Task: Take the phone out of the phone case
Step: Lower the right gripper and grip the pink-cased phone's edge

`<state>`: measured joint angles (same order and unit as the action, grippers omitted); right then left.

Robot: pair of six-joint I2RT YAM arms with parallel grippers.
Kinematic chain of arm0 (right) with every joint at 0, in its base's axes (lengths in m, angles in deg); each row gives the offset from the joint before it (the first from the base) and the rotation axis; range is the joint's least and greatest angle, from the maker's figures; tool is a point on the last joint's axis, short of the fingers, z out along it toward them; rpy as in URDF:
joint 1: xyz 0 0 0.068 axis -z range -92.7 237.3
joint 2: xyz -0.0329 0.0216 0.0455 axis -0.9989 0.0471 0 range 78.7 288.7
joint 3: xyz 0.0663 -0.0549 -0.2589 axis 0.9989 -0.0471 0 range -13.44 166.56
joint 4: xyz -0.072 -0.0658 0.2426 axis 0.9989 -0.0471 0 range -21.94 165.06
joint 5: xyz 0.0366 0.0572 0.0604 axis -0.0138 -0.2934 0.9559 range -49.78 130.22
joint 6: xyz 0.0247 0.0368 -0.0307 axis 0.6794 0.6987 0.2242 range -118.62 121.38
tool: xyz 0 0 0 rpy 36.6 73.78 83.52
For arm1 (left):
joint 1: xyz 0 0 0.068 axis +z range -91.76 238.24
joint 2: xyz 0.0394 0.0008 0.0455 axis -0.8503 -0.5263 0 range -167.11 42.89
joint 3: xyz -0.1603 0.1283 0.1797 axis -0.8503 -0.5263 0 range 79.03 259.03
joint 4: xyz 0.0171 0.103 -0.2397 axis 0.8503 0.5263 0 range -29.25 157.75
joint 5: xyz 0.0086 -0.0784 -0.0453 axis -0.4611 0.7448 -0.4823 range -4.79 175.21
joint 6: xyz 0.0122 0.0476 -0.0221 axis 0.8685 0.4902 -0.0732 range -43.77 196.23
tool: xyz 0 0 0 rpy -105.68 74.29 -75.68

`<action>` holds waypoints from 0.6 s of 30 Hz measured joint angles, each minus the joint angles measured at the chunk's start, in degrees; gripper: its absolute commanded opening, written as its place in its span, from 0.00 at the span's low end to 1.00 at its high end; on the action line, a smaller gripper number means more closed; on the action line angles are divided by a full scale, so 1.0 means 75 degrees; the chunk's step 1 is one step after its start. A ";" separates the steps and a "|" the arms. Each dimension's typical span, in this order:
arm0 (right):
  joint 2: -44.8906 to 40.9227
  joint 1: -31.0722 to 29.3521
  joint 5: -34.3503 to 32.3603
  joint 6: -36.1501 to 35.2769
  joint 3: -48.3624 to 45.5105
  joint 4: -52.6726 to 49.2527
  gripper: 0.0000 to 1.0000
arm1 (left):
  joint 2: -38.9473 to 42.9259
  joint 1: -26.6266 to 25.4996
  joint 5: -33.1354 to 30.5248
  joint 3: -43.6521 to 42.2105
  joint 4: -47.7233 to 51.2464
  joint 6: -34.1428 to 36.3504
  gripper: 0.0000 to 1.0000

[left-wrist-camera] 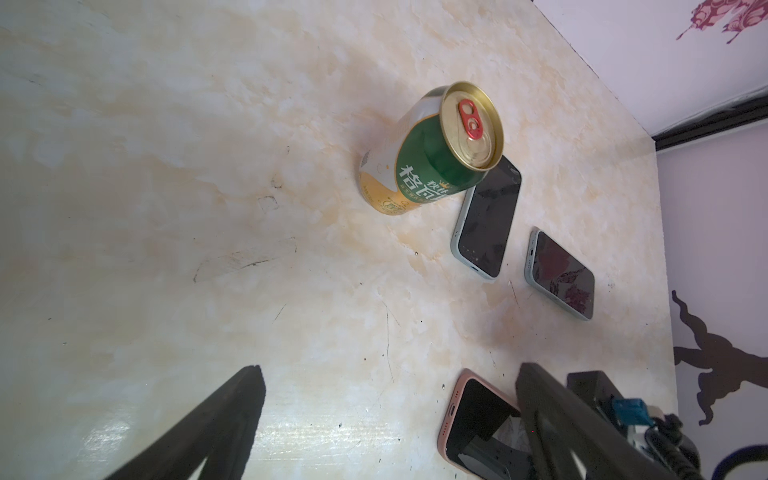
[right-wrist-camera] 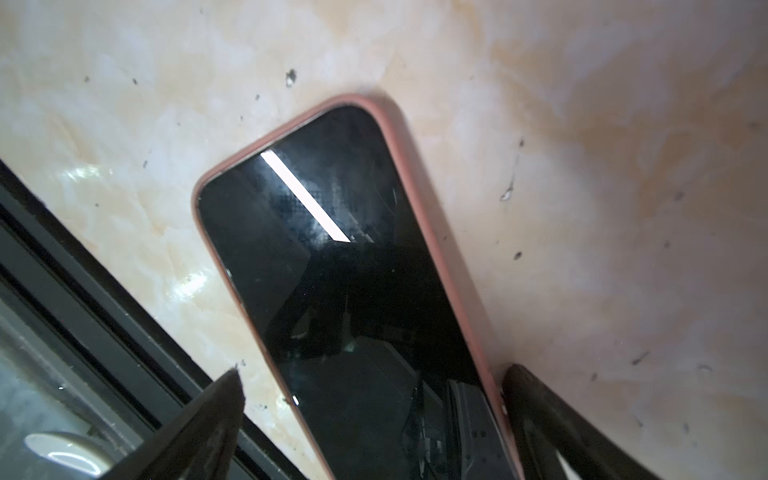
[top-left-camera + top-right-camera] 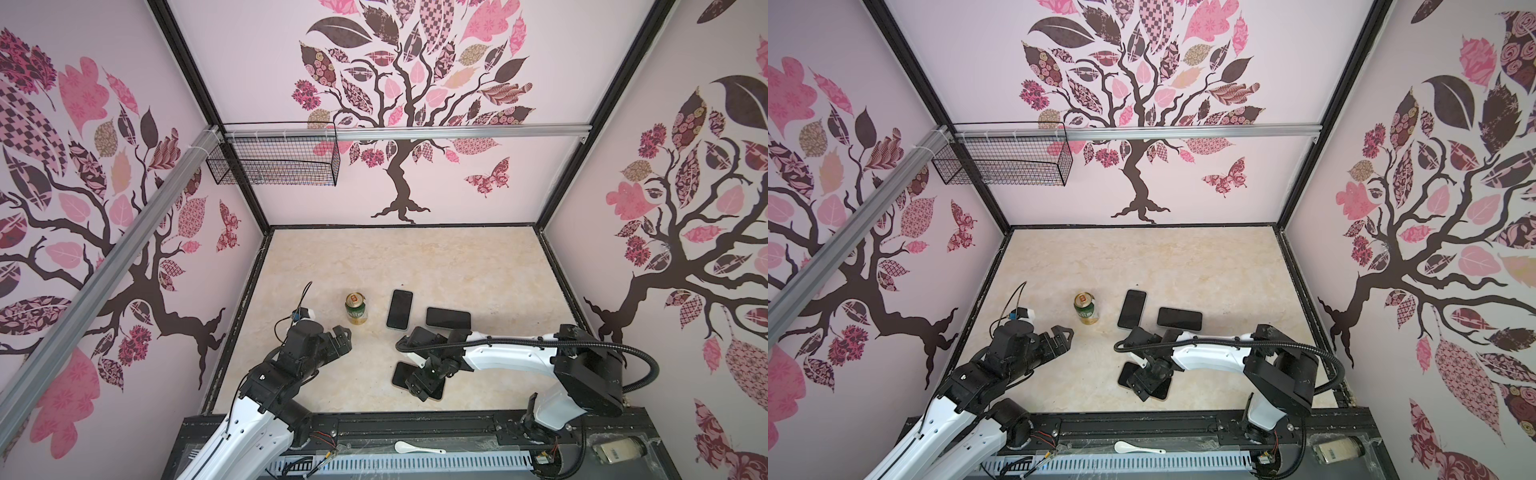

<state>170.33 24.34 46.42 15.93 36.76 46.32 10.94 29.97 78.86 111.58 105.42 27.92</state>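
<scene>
A phone with a dark screen lies flat in a pink phone case near the table's front edge. It also shows in both top views and in the left wrist view. My right gripper hangs low over it, open, one finger on each side of its long edges. One finger is close beside the case rim and the other stands apart from it. My left gripper is open over bare table to the left, holding nothing.
A green beer can stands mid-table. Two more phones in pale cases lie behind the right arm. On the front ledge are a white spoon and a jar. A wire basket hangs on the back wall.
</scene>
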 measured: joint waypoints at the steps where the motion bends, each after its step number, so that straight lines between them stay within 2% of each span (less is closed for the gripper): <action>1: 0.0073 -0.0067 -0.0105 0.0000 0.0064 -0.0058 0.99 | 0.0023 0.0154 0.0029 0.0000 0.0015 -0.0017 0.98; 6: 0.0341 -0.0350 -0.0545 0.0000 0.0321 -0.0283 0.99 | 0.0140 0.0752 0.0184 0.0000 0.0067 -0.0140 0.98; 12: 0.0495 -0.0516 -0.0959 0.0003 0.0425 -0.0414 0.96 | 0.0143 0.0822 0.0271 0.0000 0.0067 -0.0175 0.98; 14: 0.0513 -0.0530 -0.1040 0.0003 0.0428 -0.0425 0.93 | 0.0134 0.0822 0.0289 0.0000 0.0067 -0.0175 0.98; 18: 0.0551 -0.0533 -0.1224 0.0087 0.0455 -0.0466 0.79 | 0.0102 0.0822 0.0289 0.0000 0.0067 -0.0175 0.98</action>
<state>174.46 20.34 37.24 16.58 40.17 42.83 11.71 36.13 81.02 111.58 105.92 26.61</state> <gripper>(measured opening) 0.837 0.982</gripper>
